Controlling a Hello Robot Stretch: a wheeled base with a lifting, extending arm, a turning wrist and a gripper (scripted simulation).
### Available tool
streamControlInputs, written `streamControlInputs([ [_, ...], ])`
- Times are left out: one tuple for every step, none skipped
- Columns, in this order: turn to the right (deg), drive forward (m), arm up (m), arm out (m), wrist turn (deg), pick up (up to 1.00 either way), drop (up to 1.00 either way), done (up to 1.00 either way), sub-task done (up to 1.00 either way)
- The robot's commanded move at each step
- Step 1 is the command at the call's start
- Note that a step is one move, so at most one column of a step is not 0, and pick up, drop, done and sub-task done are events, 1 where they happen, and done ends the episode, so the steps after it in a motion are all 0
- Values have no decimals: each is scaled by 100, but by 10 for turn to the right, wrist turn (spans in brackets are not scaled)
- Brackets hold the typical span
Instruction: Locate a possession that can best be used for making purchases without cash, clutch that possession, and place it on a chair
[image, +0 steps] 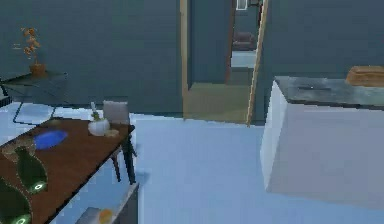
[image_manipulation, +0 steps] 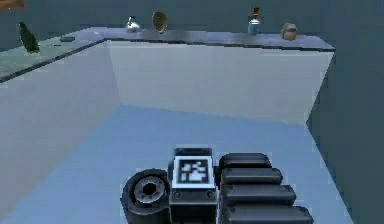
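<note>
Two surfaces noted. Forward view: a brown table (image: 75, 160) at lower left carries a flat blue item (image: 50, 138), a white bowl (image: 98, 127) and dark green bottles (image: 25, 170), with a grey chair behind it; whether the blue item is the payment card cannot be told. Arm side view: a white table (image_manipulation: 200, 75) bears a dark bottle (image_manipulation: 27, 38). At the bottom edge, the pincer (image_manipulation: 150, 197) sits beside a white marker square (image_manipulation: 192, 170); its far end is indiscernible, so whether it holds anything cannot be told.
</note>
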Motion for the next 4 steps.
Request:
streamControlInputs([
  [450,0,0,0,0,0,0,0,0],
  [240,0,0,0,0,0,0,0,0],
  [-450,0,0,0,0,0,0,0,0],
  [-450,0,0,0,0,0,0,0,0],
])
